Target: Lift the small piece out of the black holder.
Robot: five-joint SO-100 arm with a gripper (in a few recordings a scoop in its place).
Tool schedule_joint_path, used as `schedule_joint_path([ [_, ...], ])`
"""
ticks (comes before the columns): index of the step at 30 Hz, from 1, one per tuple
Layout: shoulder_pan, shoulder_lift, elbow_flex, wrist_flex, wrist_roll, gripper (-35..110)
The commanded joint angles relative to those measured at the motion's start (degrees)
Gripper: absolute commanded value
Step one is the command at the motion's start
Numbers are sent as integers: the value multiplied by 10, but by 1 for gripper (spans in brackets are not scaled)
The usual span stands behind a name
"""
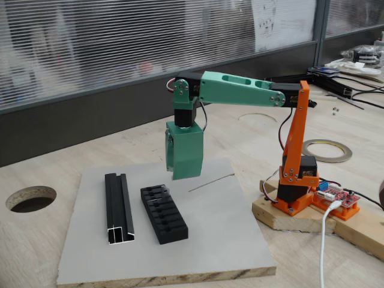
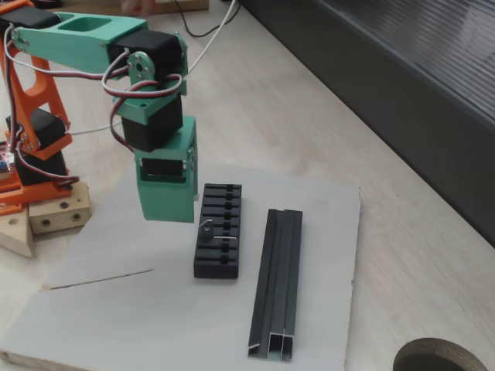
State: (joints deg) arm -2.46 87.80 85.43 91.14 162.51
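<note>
Your gripper (image 2: 166,210) hangs just above and beside the black holder (image 2: 218,229); can't tell from either fixed view whether its jaws are apart or closed. The small piece (image 2: 209,228) sits in a middle slot. Centre over it, drop straight, pinch, lift vertically, clear of the channel rail (image 2: 278,282).

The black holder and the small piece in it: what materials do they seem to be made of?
The black holder looks like matte plastic, perhaps printed: dull, even black, no glints, crisp slots. The small piece seems to be bare metal: silver-grey and brighter than the block, though too small to be sure. The rail beside it looks like dark-coated aluminium, with a silvery cut end.
</note>
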Motion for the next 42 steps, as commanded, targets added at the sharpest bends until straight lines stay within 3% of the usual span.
schedule_joint_path([
  [1, -14, 2, 1, -35, 6, 32],
  [23, -26, -62, 2, -45, 3, 32],
  [29, -26, -91, 0, -45, -62, 32],
  [42, -25, -91, 0, -39, -64, 32],
])
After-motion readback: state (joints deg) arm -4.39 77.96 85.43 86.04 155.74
